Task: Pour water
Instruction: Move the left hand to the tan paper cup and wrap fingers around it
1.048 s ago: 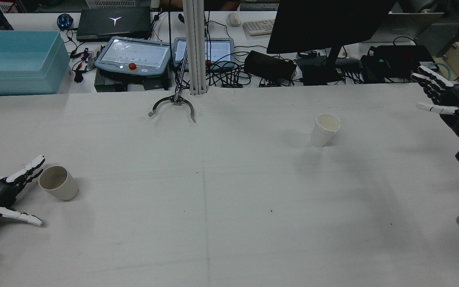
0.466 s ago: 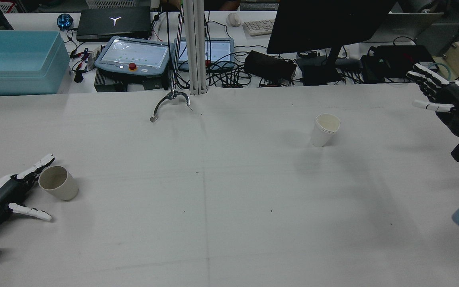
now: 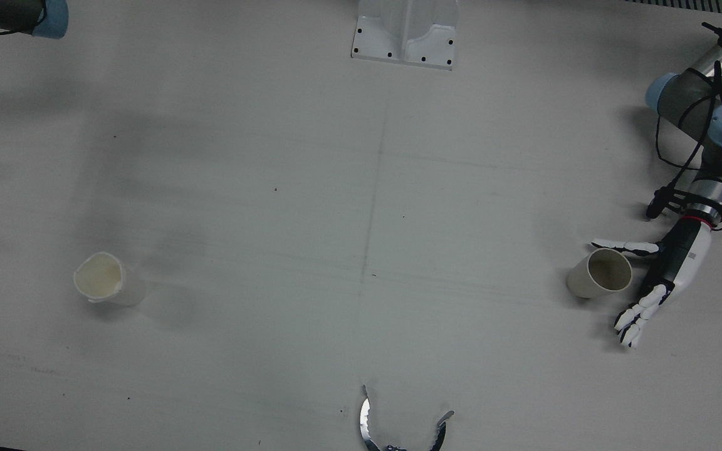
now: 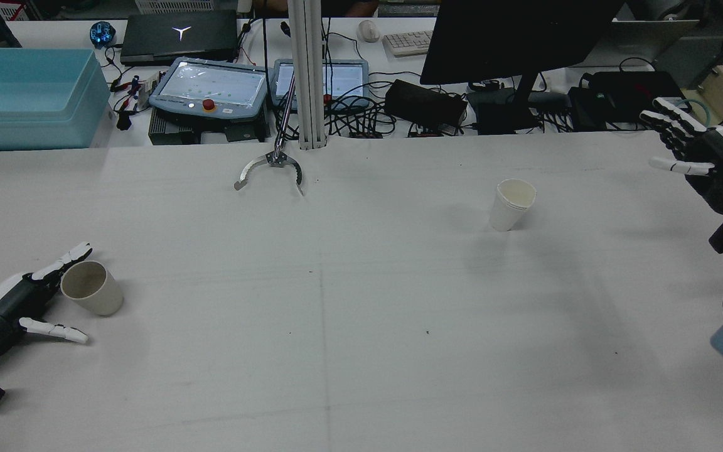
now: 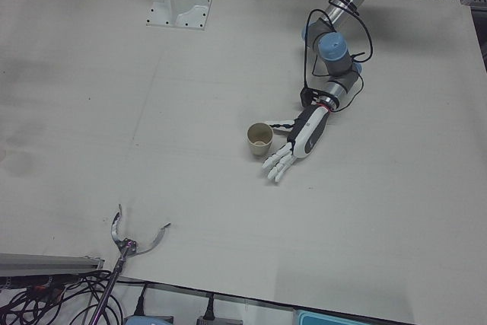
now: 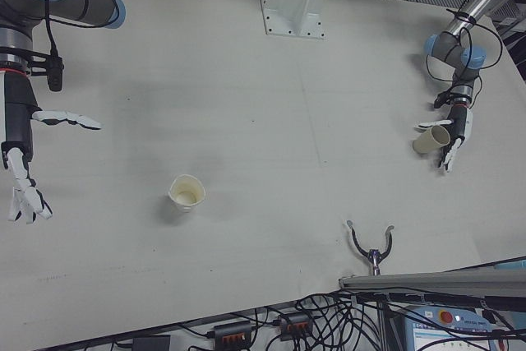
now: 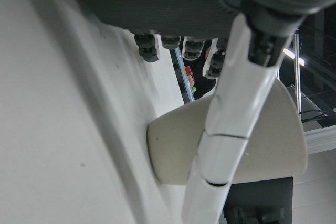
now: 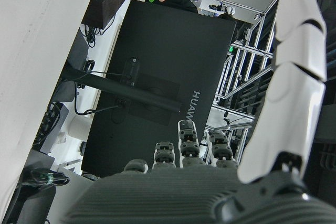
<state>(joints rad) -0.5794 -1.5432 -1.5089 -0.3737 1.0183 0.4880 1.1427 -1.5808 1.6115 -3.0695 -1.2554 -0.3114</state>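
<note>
Fingers of the left hand [image 4: 16,307] are spread either side of the beige cup [image 4: 90,287], unclosed, so close evenly on its wall; the right hand [image 4: 706,163] hangs open, far from the white cup [image 4: 511,204].

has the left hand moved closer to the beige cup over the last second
Yes. In the rear view the left hand has slid toward the beige cup, which has stayed put; its spread fingers now flank it.
</note>
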